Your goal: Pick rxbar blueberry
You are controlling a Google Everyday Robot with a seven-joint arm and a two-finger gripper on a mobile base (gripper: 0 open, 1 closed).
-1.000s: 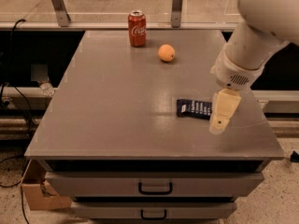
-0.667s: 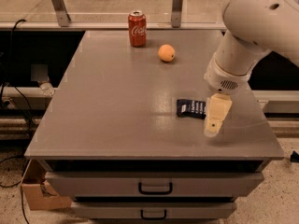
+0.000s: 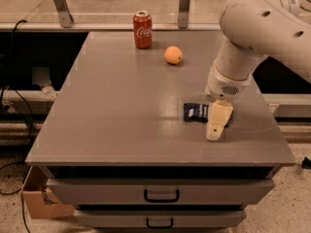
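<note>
The rxbar blueberry (image 3: 196, 112), a flat dark navy bar with white lettering, lies on the grey table (image 3: 121, 110) right of the middle. My white arm comes in from the upper right. My gripper (image 3: 215, 129) hangs over the bar's right end and hides it; its cream fingertips (image 3: 215, 128) point down just in front of the bar, near the table top.
A red soda can (image 3: 142, 29) stands at the table's back edge. An orange round fruit (image 3: 173, 55) lies right of it. The table's front edge is close below the gripper, with drawers (image 3: 160, 194) beneath. A cardboard box (image 3: 40, 198) sits on the floor at left.
The arm and gripper have shifted a little to the left, toward the bar's right end. The bar, can and fruit have not moved.
</note>
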